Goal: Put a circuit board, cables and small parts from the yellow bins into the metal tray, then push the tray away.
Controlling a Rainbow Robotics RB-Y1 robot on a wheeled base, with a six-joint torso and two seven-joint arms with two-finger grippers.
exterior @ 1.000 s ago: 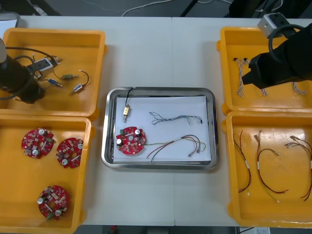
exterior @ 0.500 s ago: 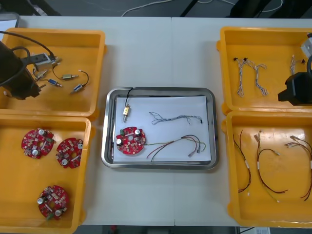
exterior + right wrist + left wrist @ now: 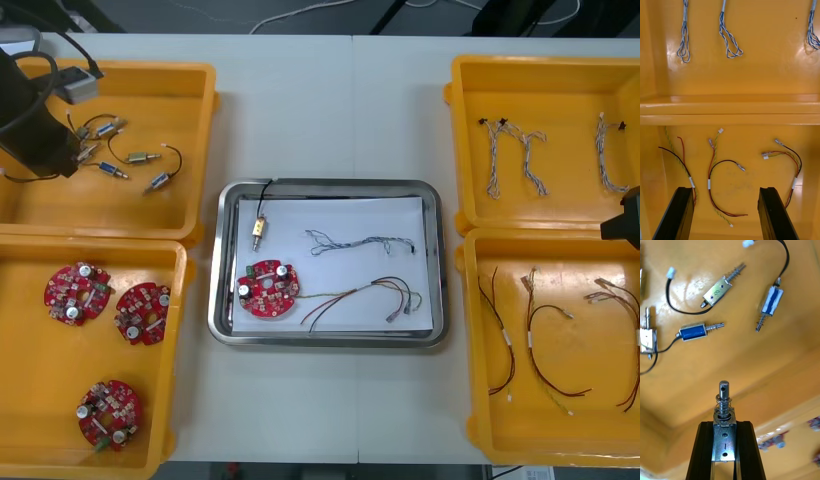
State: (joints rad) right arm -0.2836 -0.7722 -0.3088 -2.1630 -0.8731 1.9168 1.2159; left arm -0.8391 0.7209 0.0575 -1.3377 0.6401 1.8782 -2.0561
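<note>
A: So, whereabouts of the small metal part [image 3: 724, 416]?
B: Pinched in the left gripper [image 3: 725, 424], above the far left bin [image 3: 763, 363], other parts [image 3: 693, 332] loose below.
A: And the right gripper [image 3: 725, 191]?
B: Spread wide, holding nothing, over red and yellow cables [image 3: 709, 183]; tray [image 3: 327, 187] well apart.

A pale grey, flat-topped bench [image 3: 330, 110] spreads across the front view. A thin straight seam [image 3: 352, 100] runs down its middle from the far edge. Beyond that edge, a thin white cord [image 3: 287, 14] curls over the dark floor [image 3: 160, 14].
</note>
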